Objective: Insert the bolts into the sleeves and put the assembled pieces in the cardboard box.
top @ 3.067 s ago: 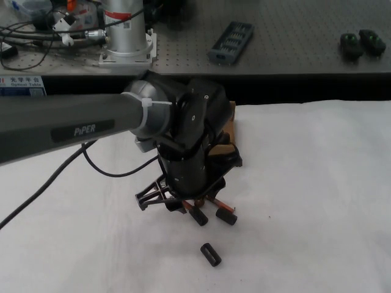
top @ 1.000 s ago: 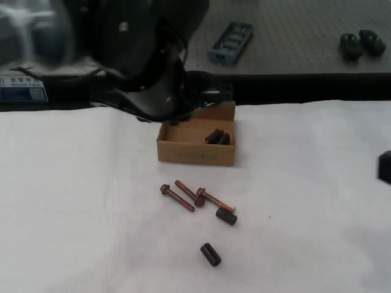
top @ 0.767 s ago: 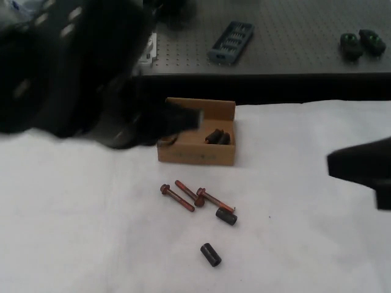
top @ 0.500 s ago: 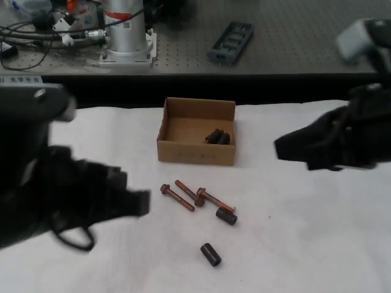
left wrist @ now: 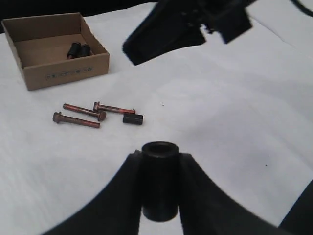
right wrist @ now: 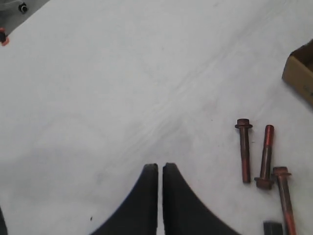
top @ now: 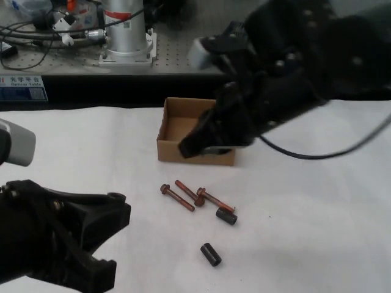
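Three copper bolts (top: 189, 194) lie on the white cloth before the cardboard box (top: 174, 151), with one black sleeve (top: 226, 216) at their right end and another sleeve (top: 211, 254) nearer the front. My left gripper (left wrist: 160, 157), at the front left, is shut on a third black sleeve (left wrist: 160, 191) held upright. My right gripper (right wrist: 160, 169) is shut with nothing in it and hangs in front of the box. The right arm (top: 275, 79) covers the box's right half. Two dark assembled pieces (left wrist: 78, 49) lie inside the box (left wrist: 58, 74).
Behind the cloth runs a metal breadboard bench with a silver post (top: 124, 27), cables and a blue case. The left arm (top: 55, 244) takes up the front left corner. Open cloth lies to the right of the bolts and sleeves.
The left arm rose from the bolts and drew back to the front left. The right arm swept in from the right edge and now hangs in front of the box.
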`<state>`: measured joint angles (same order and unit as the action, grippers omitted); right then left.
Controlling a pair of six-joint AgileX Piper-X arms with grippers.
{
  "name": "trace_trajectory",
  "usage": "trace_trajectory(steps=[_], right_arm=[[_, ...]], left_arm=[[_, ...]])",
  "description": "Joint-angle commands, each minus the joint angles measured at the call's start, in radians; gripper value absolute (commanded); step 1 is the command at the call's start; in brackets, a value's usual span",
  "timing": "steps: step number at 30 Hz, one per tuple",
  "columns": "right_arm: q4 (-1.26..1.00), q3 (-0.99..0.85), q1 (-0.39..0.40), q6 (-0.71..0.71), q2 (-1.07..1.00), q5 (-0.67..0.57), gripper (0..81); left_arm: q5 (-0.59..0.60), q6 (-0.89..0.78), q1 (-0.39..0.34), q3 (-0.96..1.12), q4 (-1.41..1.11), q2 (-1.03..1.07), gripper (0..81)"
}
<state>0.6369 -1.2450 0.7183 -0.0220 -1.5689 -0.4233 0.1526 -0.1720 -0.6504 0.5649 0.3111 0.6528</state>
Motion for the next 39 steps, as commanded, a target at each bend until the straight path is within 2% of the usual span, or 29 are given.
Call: trace_trajectory(steps=[1,8,10,13,15,30,39], right_arm=[[0.105,-0.204,0.018,-0.039,-0.224,0.004,2.9],[0.165,-0.378,0.021,-0.047,-0.426,0.026,0.5],[0.165,-0.407,0.025,-0.062,-0.469,0.042,8.5],[0.165,-0.440,0.037,-0.068,-0.518,0.105,26.0],[0.165,-0.457,0.046,-0.070,-0.547,0.145,30.5],[0.190,-0.566,0.062,-0.154,-0.702,0.313,30.4],[0.182,-0.589,0.062,-0.160,-0.753,0.324,30.3]], left_arm=[[0.017,0.048,-0.002,0.001,-0.011,-0.006,3.3],[0.017,0.057,-0.002,0.001,0.034,-0.006,3.3],[0.017,0.057,-0.002,0.001,0.034,-0.006,3.3],[0.017,0.061,-0.002,0.001,0.033,-0.006,3.3],[0.017,0.061,-0.002,0.001,0.033,-0.006,3.3],[0.047,0.061,-0.002,0.001,0.042,-0.006,3.3],[0.047,0.061,-0.002,0.001,0.055,-0.006,3.3]])
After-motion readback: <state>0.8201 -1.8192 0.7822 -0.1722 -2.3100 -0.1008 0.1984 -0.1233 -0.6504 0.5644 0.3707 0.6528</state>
